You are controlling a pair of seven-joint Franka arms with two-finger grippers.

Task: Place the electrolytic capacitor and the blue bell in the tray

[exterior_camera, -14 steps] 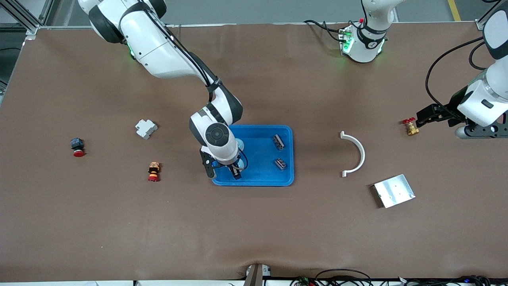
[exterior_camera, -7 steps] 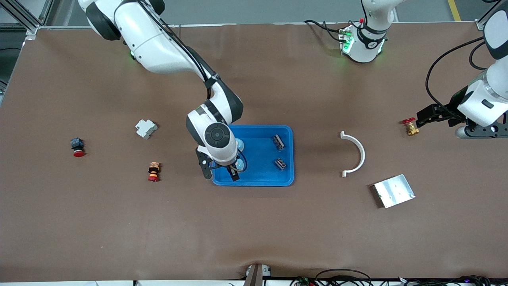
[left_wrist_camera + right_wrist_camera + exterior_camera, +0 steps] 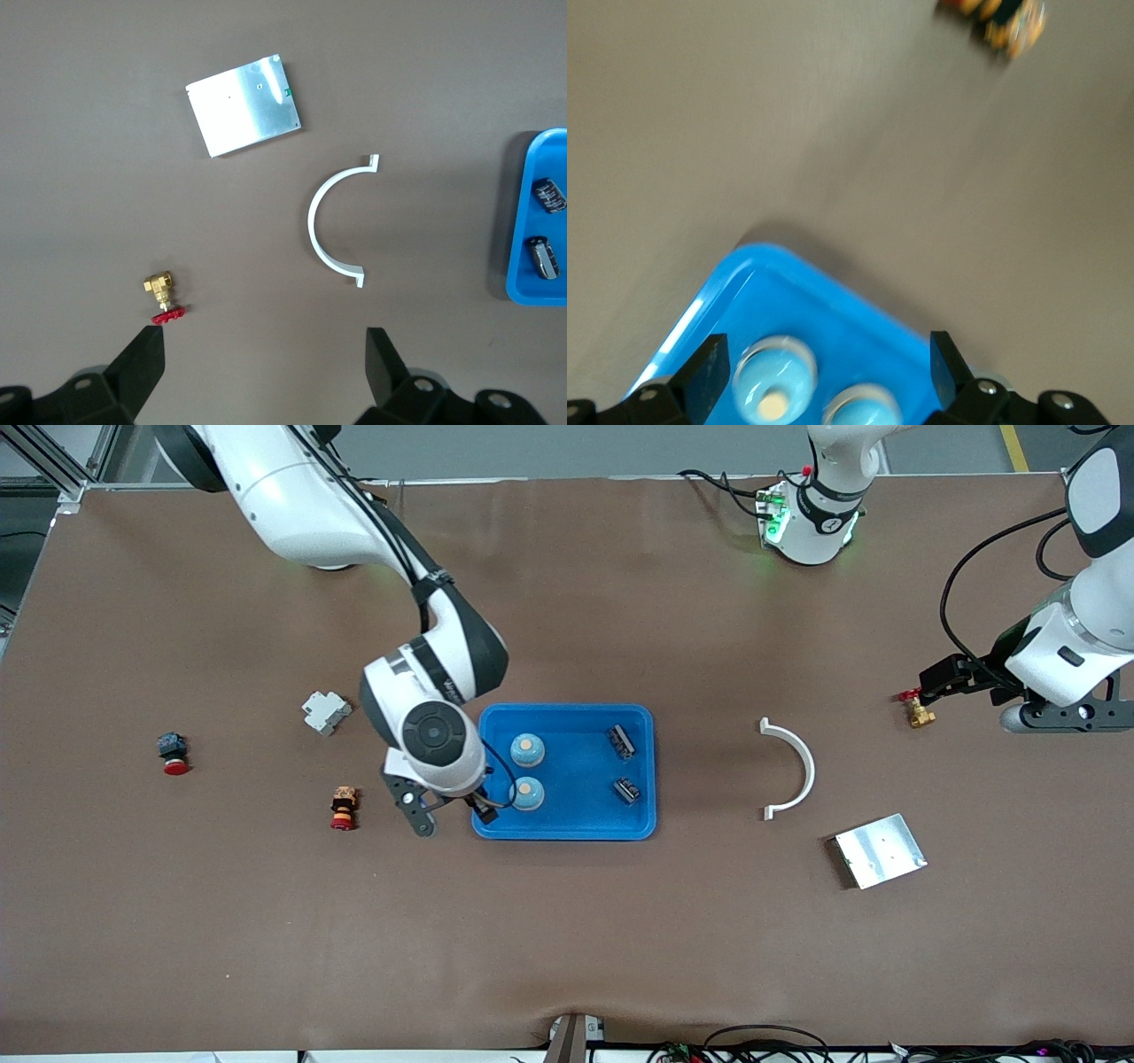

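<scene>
In the tray [image 3: 638,828] lie 2 blue bells [image 3: 527,750] and 2 capacitors [image 3: 620,741], so the right pincer [image 3: 449,815] hangs wide and empty over its corner, while the left pincer [image 3: 266,363], also wide, waits above the counter [image 3: 567,939].

Right tool [image 3: 452,811] off the tray [image 3: 580,828], bells [image 3: 528,793] uncovered.

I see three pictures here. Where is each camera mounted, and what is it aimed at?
Front view: high across the table, facing both arms; shows the tray and both whole arms.
Left wrist view: on the left arm's wrist, looking down at the white arc, metal plate and brass valve; its open jaws show.
Right wrist view: on the right arm's wrist, over the tray's corner and two blue bells; open jaws show.
Shared: the tray appears in all three.
</scene>
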